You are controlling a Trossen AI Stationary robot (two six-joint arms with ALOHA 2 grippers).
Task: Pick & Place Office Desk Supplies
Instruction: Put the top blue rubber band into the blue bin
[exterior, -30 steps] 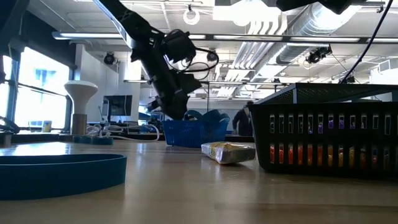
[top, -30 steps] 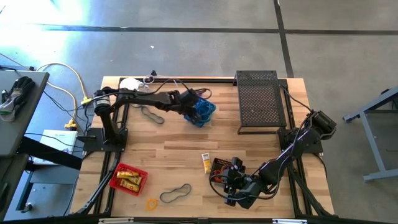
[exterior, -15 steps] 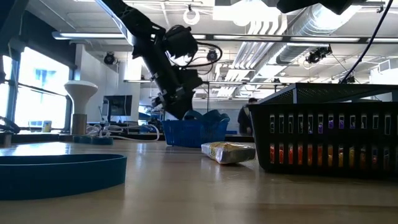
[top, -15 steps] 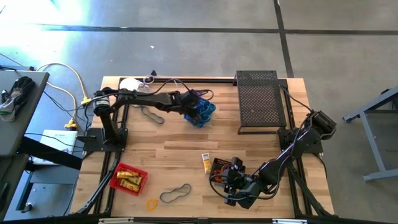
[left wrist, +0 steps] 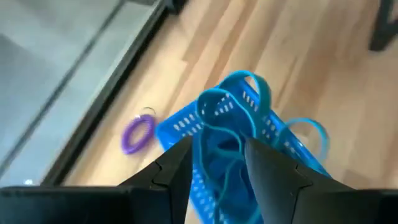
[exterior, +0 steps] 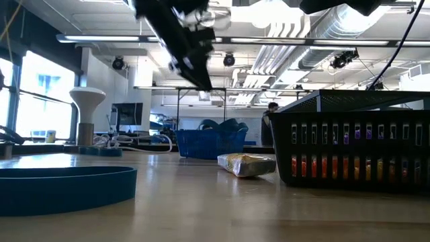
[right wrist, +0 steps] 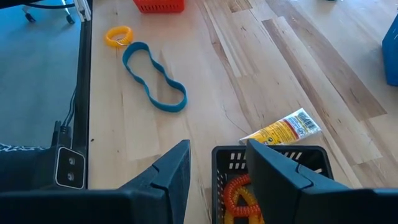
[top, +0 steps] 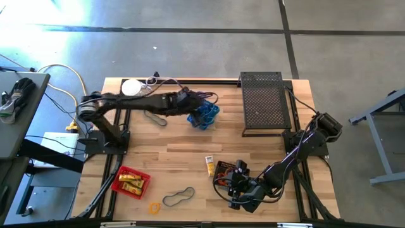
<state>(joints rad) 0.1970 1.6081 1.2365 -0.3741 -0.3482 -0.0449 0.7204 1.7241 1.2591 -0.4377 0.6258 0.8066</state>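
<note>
Your left gripper [top: 185, 100] has lifted off the blue basket [top: 204, 115]. A second ago it was down at the basket's rim; now, in the low view, it hangs well above it, and from above it sits just beside the basket at about 10 o'clock from it. The basket stands on the table with blue loops heaped in it, so I judge that drop done and the arm free for the next item.

Your left fingers [left wrist: 176, 172] are spread and hold nothing. Past them, in the wrist view, the basket lies straight ahead and below, apart from both tips. A purple ring [left wrist: 137, 133] lies on the wood just beside the basket, toward the table's far edge. It looks like the nearest loose piece, though it is small and flat and will need a careful pinch.

A band loop [top: 154, 116] lies at 9 o'clock from the basket, under the left arm.

Your right gripper [top: 239, 188] waits at the table's near edge, fingers [right wrist: 173, 177] parted and empty, over the black basket [right wrist: 267, 157], which holds orange coils. A yellow tube [top: 209, 166] lies just at 9 o'clock of that basket. Further toward 8 o'clock you have another loop [top: 179, 196], an orange ring [top: 154, 207] and the red basket [top: 131, 181].
</note>
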